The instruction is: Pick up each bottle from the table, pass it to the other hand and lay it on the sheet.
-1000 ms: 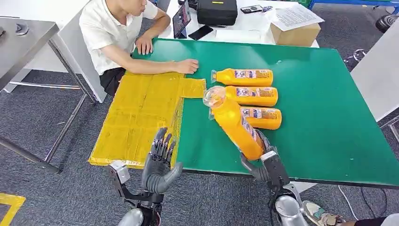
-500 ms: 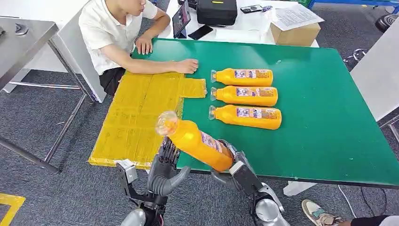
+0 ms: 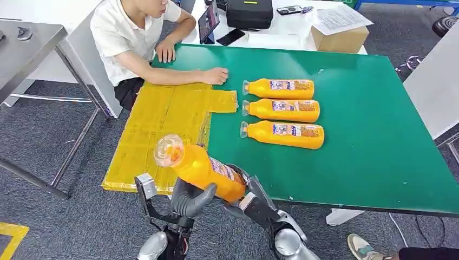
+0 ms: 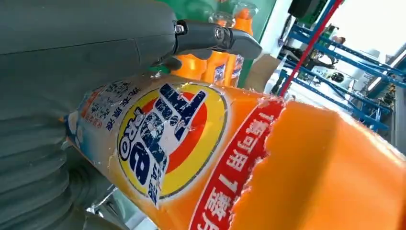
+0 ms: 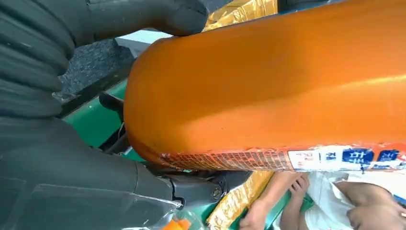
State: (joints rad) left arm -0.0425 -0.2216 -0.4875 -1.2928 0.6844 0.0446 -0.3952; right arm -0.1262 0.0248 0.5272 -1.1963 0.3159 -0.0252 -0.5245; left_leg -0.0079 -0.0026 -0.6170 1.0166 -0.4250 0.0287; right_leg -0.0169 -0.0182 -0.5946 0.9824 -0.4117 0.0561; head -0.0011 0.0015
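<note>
Here the right robot hand (image 3: 244,196) grips the base end of an orange detergent bottle (image 3: 203,168), holding it tilted in the air at the near edge of the green bench (image 3: 368,141), its clear cap (image 3: 168,150) pointing up and toward the yellow sheet (image 3: 162,130). The left robot hand (image 3: 189,197) comes up under the bottle's middle, its thick thumb against the labelled side and its fingers hidden behind the body; in the left wrist view the label (image 4: 163,139) sits right against the grey palm, with a dark finger (image 4: 215,38) reaching over the top, so this hand touches the bottle, though whether it has truly clasped it I cannot tell. In the right wrist view the bottle's plain orange wall (image 5: 287,91) lies between the grey thumb (image 5: 158,14) and a dark finger below.

Three more orange bottles lie side by side on the bench, well apart from the hands: the far bottle (image 3: 279,88), the middle bottle (image 3: 281,110) and the near bottle (image 3: 282,134), all with caps toward the sheet.

A person in a white shirt (image 3: 122,32) sits at the far corner, one forearm on the bench with that hand (image 3: 215,76) at the sheet's far edge. Behind stand a cardboard box (image 3: 341,35) and a black case (image 3: 249,13).
</note>
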